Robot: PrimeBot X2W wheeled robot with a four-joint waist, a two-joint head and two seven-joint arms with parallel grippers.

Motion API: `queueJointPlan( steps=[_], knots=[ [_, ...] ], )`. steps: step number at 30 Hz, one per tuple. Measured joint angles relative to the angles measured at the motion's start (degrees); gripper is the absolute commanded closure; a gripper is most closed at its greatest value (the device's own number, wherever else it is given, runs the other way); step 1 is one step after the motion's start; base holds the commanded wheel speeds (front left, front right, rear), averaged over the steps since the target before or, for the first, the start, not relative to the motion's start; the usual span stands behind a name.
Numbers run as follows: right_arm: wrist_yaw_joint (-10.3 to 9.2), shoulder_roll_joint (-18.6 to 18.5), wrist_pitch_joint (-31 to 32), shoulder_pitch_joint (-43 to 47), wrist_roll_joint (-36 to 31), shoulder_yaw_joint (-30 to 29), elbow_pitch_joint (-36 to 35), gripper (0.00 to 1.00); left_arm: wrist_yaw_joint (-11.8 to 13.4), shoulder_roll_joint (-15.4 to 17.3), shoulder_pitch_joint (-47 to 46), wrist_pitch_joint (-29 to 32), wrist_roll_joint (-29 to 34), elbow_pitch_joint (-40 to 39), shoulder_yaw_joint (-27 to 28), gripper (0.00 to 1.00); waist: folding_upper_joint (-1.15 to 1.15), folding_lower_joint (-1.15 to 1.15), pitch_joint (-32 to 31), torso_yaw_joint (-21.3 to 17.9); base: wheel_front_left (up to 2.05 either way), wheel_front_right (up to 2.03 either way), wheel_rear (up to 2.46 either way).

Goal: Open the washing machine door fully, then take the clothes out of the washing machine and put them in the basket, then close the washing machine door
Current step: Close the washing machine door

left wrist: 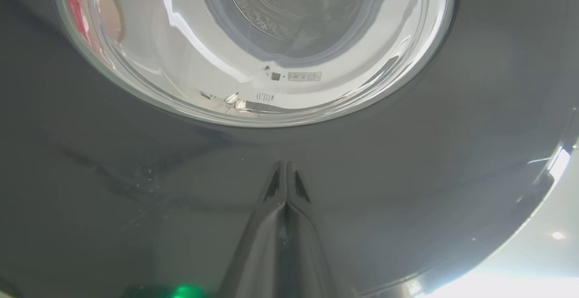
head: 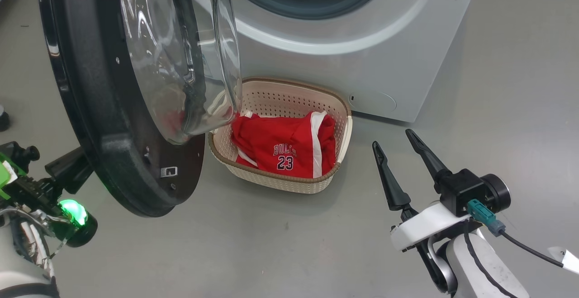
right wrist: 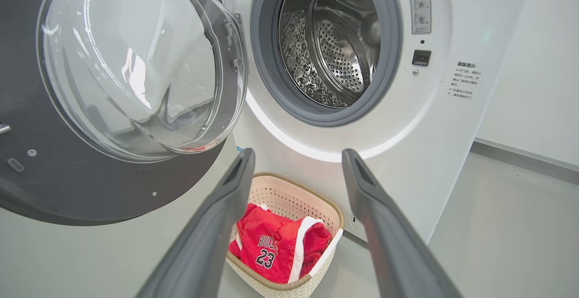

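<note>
Behind the door point(left wrist: 113, 167), left gripper point(left wrist: 286, 169) seemingly touches it

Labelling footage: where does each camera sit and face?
Head: up top, looking down at the basket and washing machine door; right gripper lower right.
Left wrist: on the left gripper, shut, facing the door's black rim close up.
Right wrist: behind the right gripper, open, facing the drum.
Shared: head and right wrist both show the clothes in the basket.

Red clothes point(right wrist: 271, 248) in the basket point(right wrist: 294, 194) — washing machine door point(right wrist: 68, 194) wide open
</note>
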Motion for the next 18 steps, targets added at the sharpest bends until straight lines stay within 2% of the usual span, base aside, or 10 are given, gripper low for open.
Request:
queueJointPlan(
  steps=[18],
  knots=[
    [-0.01,0.5,-0.1,0.6,0.5,0.2,0.0,0.00,0.0,-1.7,3.9,-0.3,0.0,-6.6,-0.9,1.00,0.00,0.00,-0.1,-1.1,0.00,0.00,0.00]
  ],
)
